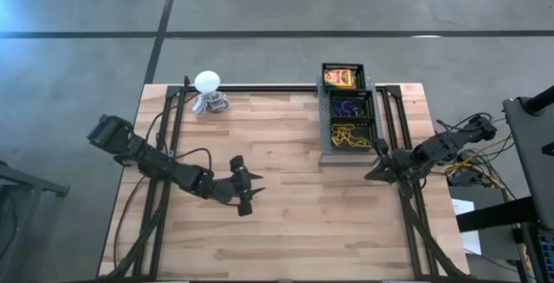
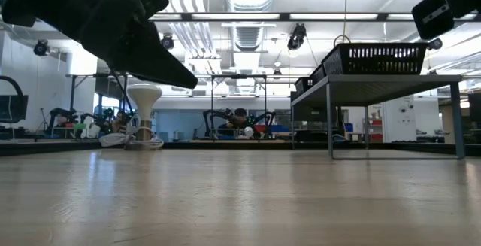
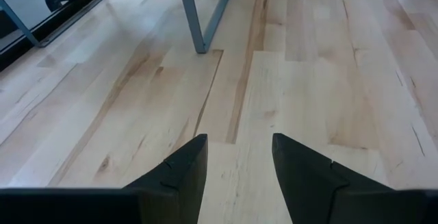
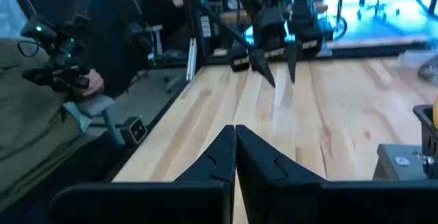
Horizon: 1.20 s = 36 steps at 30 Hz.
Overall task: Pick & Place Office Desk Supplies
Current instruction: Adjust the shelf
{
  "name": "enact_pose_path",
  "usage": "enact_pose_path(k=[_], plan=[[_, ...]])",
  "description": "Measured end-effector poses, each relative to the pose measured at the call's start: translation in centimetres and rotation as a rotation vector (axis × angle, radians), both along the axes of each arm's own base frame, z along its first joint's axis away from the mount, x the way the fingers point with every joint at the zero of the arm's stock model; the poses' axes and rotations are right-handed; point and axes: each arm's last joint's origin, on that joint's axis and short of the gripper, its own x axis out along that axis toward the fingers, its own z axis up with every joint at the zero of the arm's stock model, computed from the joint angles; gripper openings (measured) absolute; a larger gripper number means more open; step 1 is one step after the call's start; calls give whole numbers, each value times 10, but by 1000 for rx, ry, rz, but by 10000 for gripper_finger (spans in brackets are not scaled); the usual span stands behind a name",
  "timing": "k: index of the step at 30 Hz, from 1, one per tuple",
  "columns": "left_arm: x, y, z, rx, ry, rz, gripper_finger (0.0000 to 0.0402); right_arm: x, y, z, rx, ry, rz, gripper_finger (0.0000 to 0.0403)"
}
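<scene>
Rubber bands, thin and yellowish, fill a black mesh tray; left gripper apart, right gripper together over pale planked bench.

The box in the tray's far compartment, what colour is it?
Yellow and green box, clearest in the high view.

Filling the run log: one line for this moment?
left gripper: open, empty, mid-table | right gripper: shut, empty, beside tray | supplies in tray

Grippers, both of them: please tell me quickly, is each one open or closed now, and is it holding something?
Left gripper: open, holding nothing, above the bare table.
Right gripper: closed, holding nothing.
</scene>
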Motion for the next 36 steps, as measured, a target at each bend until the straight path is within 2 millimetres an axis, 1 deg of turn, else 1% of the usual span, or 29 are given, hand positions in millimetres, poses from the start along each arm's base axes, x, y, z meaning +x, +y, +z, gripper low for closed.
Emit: enact_pose_path(k=[4,9,11,15,21,23,25,28,31,33,36], plan=[[1,0,1,-4,-13,2,168,-4,-2,-13,-4,-69,-10,8],[1,0,1,-4,-14,2,168,-6,-4,-25,-16,-112,-20,8],[1,0,1,-5,-16,2,168,-5,-4,-25,-37,-139,-23,8],[1,0,1,-6,-18,2,168,-5,-4,-26,-41,-139,-20,8],[1,0,2,-8,-23,2,168,-10,-6,-6,-30,-189,-20,8],[1,0,2,-7,-22,1,168,-10,-6,-4,-30,-190,-20,8],[1,0,2,-7,-22,1,168,-8,-5,-5,-34,-169,-19,8],[1,0,2,-7,-20,1,168,-3,-3,-14,-47,-128,-20,8],[1,0,1,-5,-15,1,168,0,-3,-23,-99,-107,-83,8],[1,0,1,-4,-13,2,168,-1,-5,-22,-138,-123,-133,8],[1,0,1,-4,-13,2,168,-4,-7,-15,-166,-177,-141,8]])
